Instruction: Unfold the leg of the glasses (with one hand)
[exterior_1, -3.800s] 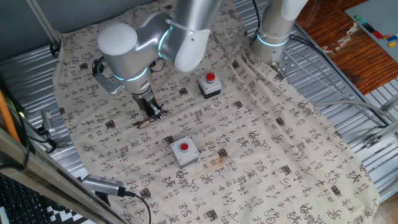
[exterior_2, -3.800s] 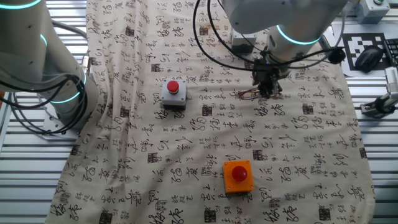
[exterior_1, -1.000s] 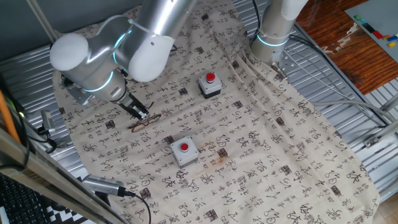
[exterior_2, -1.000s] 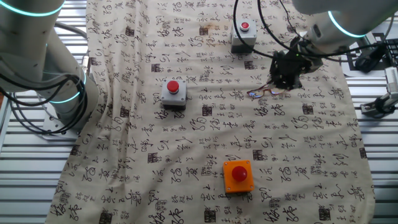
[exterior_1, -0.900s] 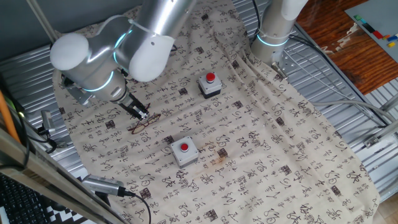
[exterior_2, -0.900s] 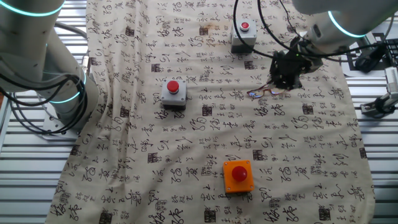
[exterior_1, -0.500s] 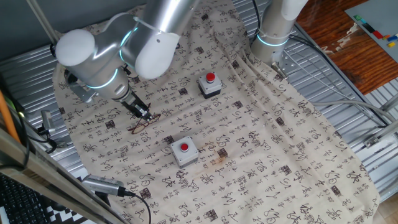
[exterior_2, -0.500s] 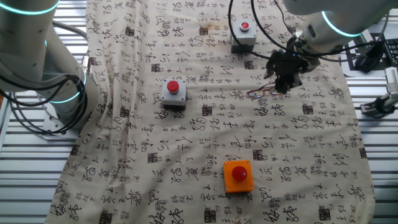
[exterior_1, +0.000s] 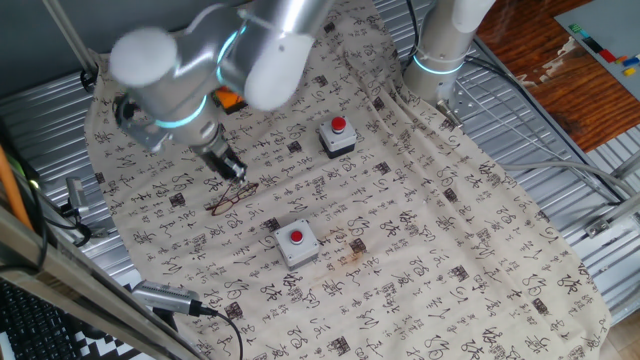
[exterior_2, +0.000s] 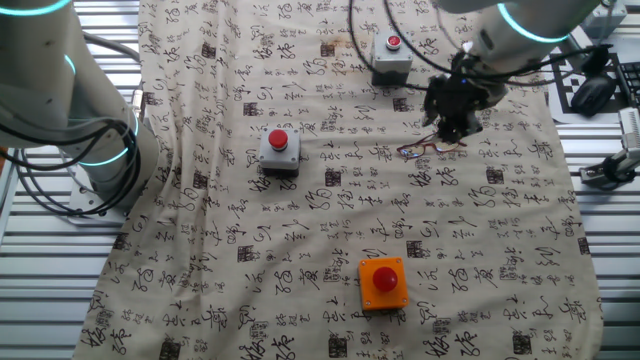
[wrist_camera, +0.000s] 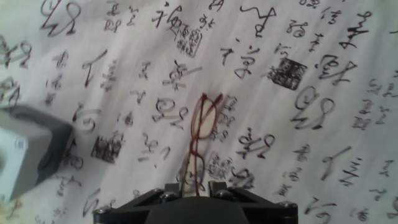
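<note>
One thin reddish-brown glasses lies flat on cloth; pincer grip unclear.

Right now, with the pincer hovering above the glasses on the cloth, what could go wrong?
1. The pincer hovers above the thin wire glasses; too much force might bend them.
2. The glasses lie loose on the wrinkled cloth, so they may slide instead of unfolding.
3. The grey button box is close by; a wide sweep could hit it.
</note>
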